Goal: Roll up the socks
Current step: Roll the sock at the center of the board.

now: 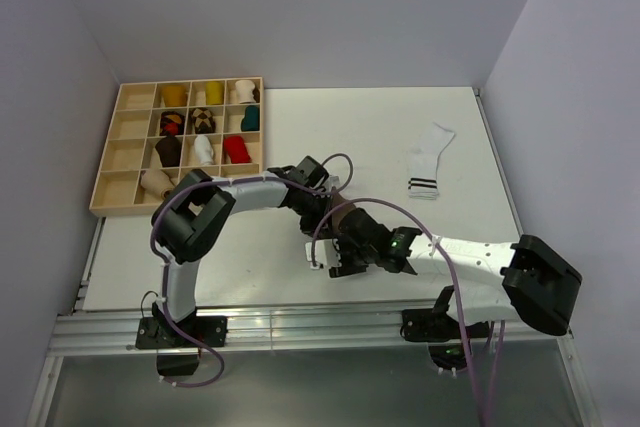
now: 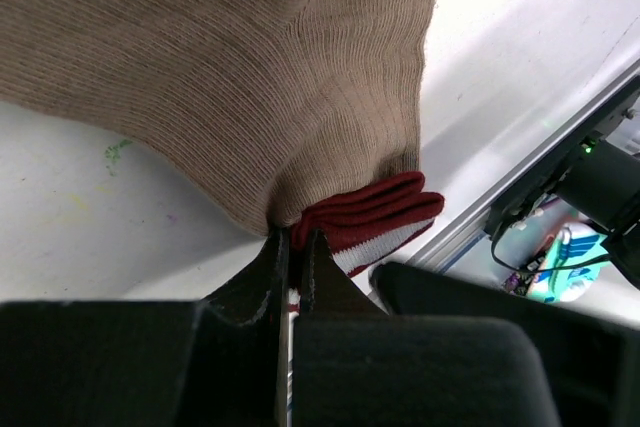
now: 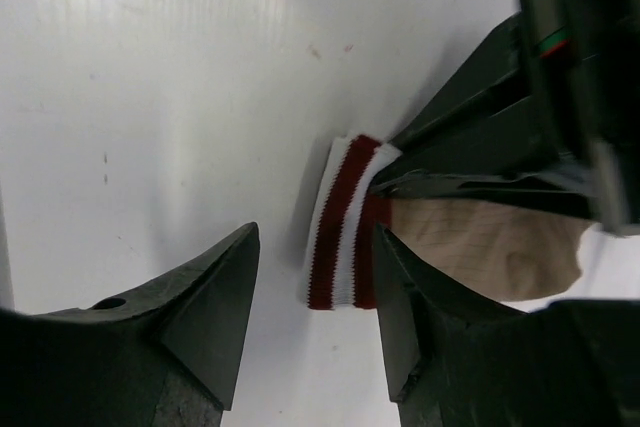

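My left tool is clamped shut on the brown sock just beside its maroon-and-white cuff, near the middle of the counter's near edge. My right tool stands open, its fingers either side of that cuff. The cream sock lies flat, well apart, toward the right edge.

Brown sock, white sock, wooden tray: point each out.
brown sock (image 2: pixel 250 77): left wrist view, ribbed body.
white sock (image 1: pixel 429 159): top external view, mid-leg.
wooden tray (image 1: pixel 116 190): top external view, empty corner compartment.
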`<action>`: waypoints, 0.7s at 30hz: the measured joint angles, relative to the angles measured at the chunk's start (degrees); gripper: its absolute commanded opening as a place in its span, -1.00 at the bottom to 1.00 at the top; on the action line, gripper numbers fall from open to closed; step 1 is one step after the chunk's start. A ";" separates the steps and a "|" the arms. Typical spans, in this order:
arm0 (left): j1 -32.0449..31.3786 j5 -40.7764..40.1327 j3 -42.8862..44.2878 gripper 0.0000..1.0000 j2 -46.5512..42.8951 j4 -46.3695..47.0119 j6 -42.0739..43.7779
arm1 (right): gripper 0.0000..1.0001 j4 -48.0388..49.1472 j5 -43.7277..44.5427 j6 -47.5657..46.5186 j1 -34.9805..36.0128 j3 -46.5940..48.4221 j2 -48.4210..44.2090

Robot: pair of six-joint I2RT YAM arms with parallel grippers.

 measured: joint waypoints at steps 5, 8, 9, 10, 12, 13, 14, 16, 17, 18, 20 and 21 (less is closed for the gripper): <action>0.46 1.29 0.79 -0.99 0.79 -0.83 0.17 | 0.04 2.03 3.06 -1.20 0.13 -2.27 2.27; 0.48 1.53 1.11 -0.99 0.96 -1.22 0.48 | 0.01 4.92 4.92 -1.53 0.22 -3.50 2.93; 0.48 1.55 1.16 -0.99 0.98 -1.29 0.50 | -0.01 6.12 5.40 -1.55 0.24 -3.91 2.93; 0.48 1.57 1.20 -0.99 1.01 -1.31 0.57 | -0.04 7.10 5.81 -1.70 0.24 -4.28 2.93; 0.52 1.77 1.20 -0.99 1.03 -1.33 0.68 | -0.20 8.98 6.62 -1.84 0.26 -5.07 2.93; 0.55 1.88 1.20 -0.99 1.03 -1.31 0.70 | -0.29 9.79 6.91 -2.05 0.31 -5.38 2.97; 0.57 2.03 1.20 -0.99 1.03 -1.29 0.83 | -0.36 10.32 7.37 -2.12 0.33 -5.57 3.19; 0.61 2.32 1.20 -0.99 1.11 -1.25 1.03 | -0.59 11.58 8.07 -2.23 0.35 -5.60 3.98; 0.70 2.51 1.20 -0.96 1.16 -1.22 1.05 | -0.68 12.28 8.46 -2.21 0.35 -5.60 4.42; 0.74 2.58 1.20 -0.89 1.18 -1.25 1.05 | -0.77 12.44 8.52 -2.12 0.33 -5.60 4.55; 0.79 2.58 1.03 -0.64 1.14 -0.94 0.96 | -0.81 11.93 8.17 -1.92 0.31 -5.33 4.55; 0.87 2.60 0.42 -0.38 0.87 -0.11 0.66 | -0.82 11.21 7.58 -1.66 -0.04 -5.03 4.55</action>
